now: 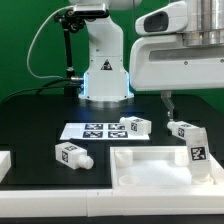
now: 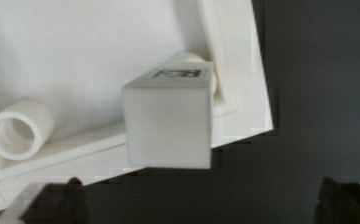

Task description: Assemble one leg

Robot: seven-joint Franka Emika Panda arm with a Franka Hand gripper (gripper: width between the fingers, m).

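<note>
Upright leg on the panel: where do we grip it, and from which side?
Grip the leg on its square body near the top, coming straight down from above. It stands upright by the rim of the panel, so high up its flat opposite sides are free for the fingers. The gripper is open.

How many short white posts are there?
4 posts: one lying alone, one by the marker board, one behind the tray, one upright in its corner; others may be hidden.

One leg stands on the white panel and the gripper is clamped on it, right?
Not quite: the leg stands on the panel, but the gripper is open and holds nothing; the wrist view shows its fingertips spread, clear of the leg.
</note>
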